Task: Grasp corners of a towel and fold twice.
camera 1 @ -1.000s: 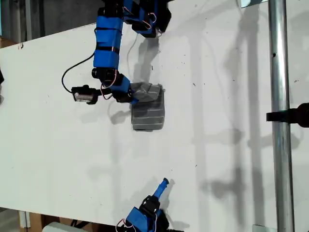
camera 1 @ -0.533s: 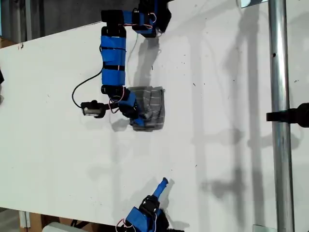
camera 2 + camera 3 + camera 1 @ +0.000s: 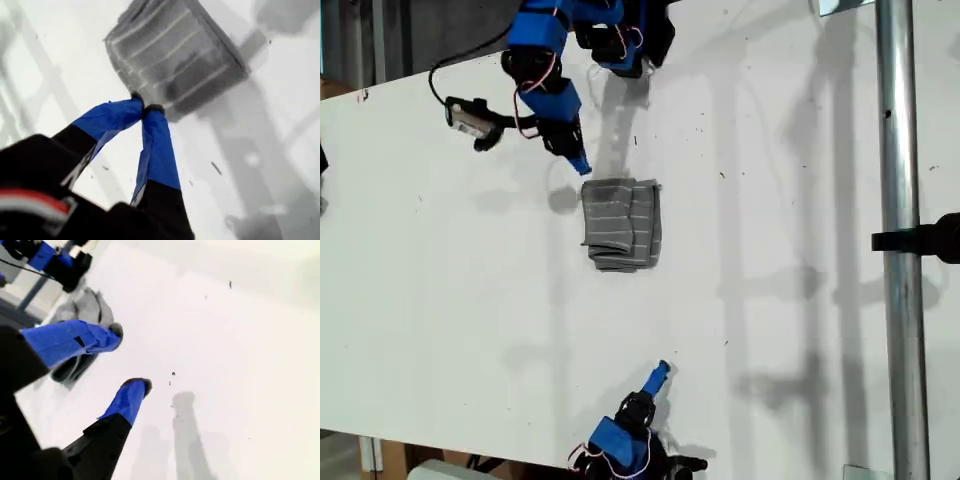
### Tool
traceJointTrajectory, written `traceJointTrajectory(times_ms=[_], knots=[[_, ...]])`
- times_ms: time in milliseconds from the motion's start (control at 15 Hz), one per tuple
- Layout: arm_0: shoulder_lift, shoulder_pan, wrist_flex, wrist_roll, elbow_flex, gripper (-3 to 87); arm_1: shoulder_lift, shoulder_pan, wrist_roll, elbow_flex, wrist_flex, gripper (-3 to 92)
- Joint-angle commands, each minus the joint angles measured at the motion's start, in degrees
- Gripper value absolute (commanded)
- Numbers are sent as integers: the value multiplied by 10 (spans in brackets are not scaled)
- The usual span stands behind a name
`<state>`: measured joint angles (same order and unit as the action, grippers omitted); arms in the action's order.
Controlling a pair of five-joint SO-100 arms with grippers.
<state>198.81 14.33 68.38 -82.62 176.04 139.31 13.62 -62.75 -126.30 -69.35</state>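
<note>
The grey striped towel [image 3: 620, 225] lies folded into a small thick rectangle near the middle of the white table [image 3: 770, 330]. Its corners are stacked and hard to tell apart. My first gripper [image 3: 578, 165] hangs just off the towel's upper left edge in the exterior view, shut with nothing between its fingers. In the first wrist view the shut tips [image 3: 145, 107] sit right at the towel [image 3: 175, 55]. My second gripper [image 3: 660, 375] is near the exterior view's bottom edge, well away from the cloth. It is open [image 3: 127, 360] and empty, with the towel [image 3: 90, 305] far ahead of it.
A vertical metal pole [image 3: 898, 240] with a black clamp [image 3: 932, 238] runs down the exterior view's right side. The first arm's wrist camera and cable [image 3: 470, 118] stick out toward the exterior view's left. The table's edge slants along the exterior view's upper left.
My first gripper was down on the towel, then let it go and pulled back toward the exterior view's top. The towel now lies flat and free. The second arm barely shifted.
</note>
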Motion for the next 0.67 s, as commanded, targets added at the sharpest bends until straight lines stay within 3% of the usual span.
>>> traceJointTrajectory(times_ms=[0,200,267,333,467,533,600], knots=[[4,-11,-25,-25,25,149,255,-29,-62,-231,12,-2],[4,-24,31,-43,26,140,392,-31,-108,-362,-23,-2],[4,-18,56,-87,26,140,493,-31,-160,-398,-107,-2],[3,-25,58,-55,26,140,491,-25,-149,-389,-153,-1],[3,-21,58,218,26,139,490,-55,-155,-394,-152,24],[3,-19,54,290,26,134,490,-64,-156,-394,-152,24],[3,-21,56,272,26,126,490,-70,-156,-394,-152,24]])
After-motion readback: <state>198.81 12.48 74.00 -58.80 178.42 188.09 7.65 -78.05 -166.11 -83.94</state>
